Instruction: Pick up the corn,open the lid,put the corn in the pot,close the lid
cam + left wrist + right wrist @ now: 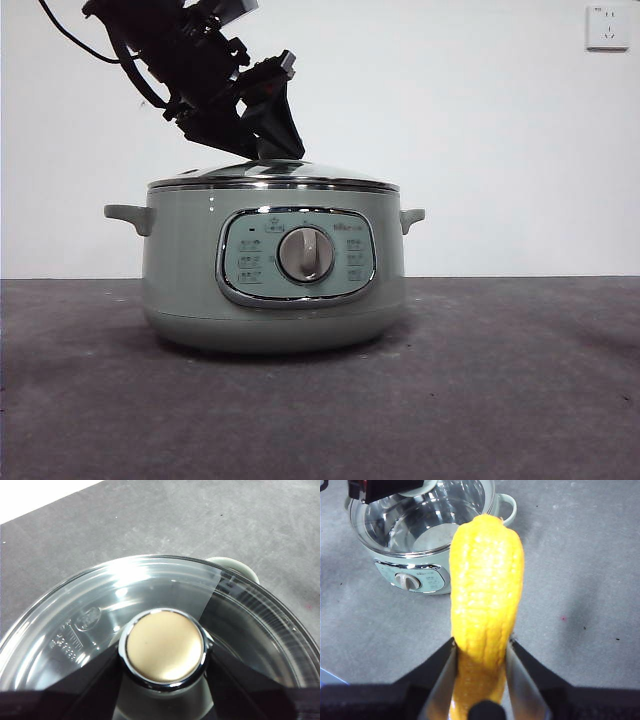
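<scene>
**Corn in hand, lid gripped but not yet lifted**

Taking the pot as the landmark and going left to right in the front view: its left side handle, then the chrome-framed panel with the silver dial on the front wall, then the right handle. The lid sits on the pot's rim, apparently seated all round. Above the pot's centre the left gripper reaches down from the upper left; in its wrist view its two jaws sit either side of the lid's knob, closed against it.

The right gripper is out of the front view, well away from the pot and above the table, its jaws clamped on the corn near one end.

By my reading, the pick-up is done and opening the lid is the step in hand; dropping the corn in and closing remain.

The corn's long axis continues the line of the right gripper's jaws, its free end pointing away from the gripper, roughly towards the pot's right handle.
</scene>
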Motion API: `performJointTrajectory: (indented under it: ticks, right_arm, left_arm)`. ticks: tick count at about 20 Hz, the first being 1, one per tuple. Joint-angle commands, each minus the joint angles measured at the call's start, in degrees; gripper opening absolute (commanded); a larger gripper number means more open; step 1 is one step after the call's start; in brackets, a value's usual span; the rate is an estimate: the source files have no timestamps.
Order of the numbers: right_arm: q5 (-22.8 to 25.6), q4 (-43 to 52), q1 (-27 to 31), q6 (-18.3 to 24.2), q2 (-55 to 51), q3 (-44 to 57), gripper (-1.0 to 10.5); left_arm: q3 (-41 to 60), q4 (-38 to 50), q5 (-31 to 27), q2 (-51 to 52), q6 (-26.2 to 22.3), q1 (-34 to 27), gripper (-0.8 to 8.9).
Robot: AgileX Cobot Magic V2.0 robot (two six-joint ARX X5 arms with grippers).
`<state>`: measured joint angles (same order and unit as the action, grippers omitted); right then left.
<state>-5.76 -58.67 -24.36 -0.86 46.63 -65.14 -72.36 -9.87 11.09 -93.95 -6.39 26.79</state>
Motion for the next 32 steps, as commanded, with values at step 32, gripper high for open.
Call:
performJointTrajectory:
  ticks: [32]
  right_arm:
    - [-4.11,22.67,-11.1,-0.66,57.81,-38.29,-0.1]
  left_arm:
    - [-6.78,-37.07,-0.31,50.12,1.7,-14.82,-0.08]
